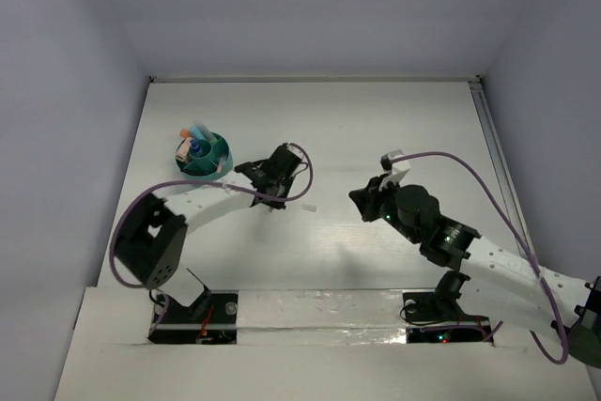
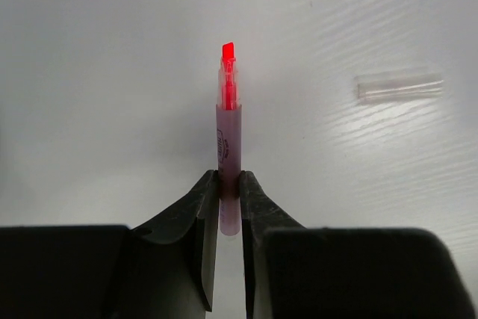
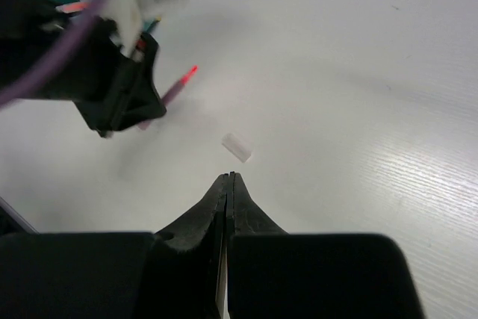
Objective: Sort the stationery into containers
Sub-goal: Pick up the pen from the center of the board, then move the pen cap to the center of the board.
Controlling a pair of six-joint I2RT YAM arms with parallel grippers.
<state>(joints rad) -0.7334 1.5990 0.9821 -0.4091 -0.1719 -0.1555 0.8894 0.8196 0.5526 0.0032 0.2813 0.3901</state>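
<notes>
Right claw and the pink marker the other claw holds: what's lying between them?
A small clear cap lies between the right gripper and the pink marker, seen in the right wrist view.

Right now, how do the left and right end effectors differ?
The left end effector is clamped on a pink highlighter, uncapped tip pointing forward; the right end effector is shut on nothing. The left one sits nearer the teal pot; the right one points at a clear cap lying on the table. Both are black.

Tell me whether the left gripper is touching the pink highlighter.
Touching. Left wrist view: the left gripper clamps the pink highlighter, a finger pressed on each side.
</notes>
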